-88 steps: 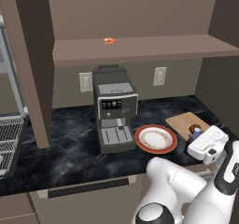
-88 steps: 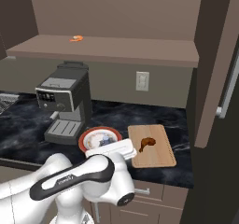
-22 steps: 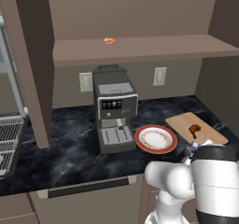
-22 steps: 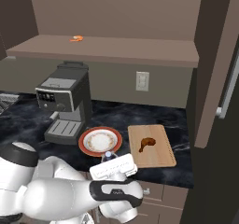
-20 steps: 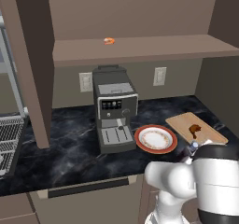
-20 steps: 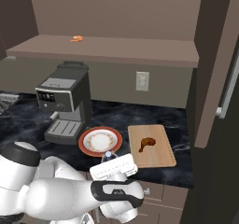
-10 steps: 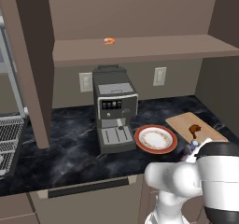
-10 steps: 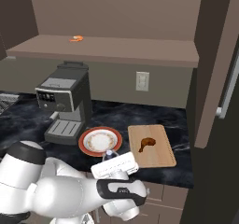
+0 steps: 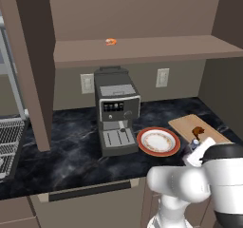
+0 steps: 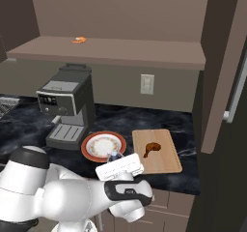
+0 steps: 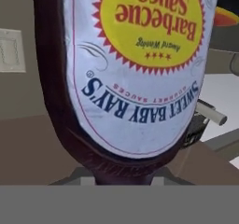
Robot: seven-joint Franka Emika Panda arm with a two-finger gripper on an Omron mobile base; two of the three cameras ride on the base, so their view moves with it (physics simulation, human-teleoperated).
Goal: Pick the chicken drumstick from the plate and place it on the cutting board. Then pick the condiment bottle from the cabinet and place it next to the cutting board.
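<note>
One condiment bottle (image 11: 130,69) beside counter edge (image 9: 95,186)

Counter (image 9: 71,156): black marble with pale veins, brown drawer fronts below. Coffee machine (image 9: 115,110): grey, on the counter against a tan wall. Outlets: one (image 9: 87,83) left of the machine, one (image 9: 162,77) to its right. Dish rack (image 9: 8,139): far left of the machine.

Condiment bottle (image 11: 135,73) cropped at top edge
</note>
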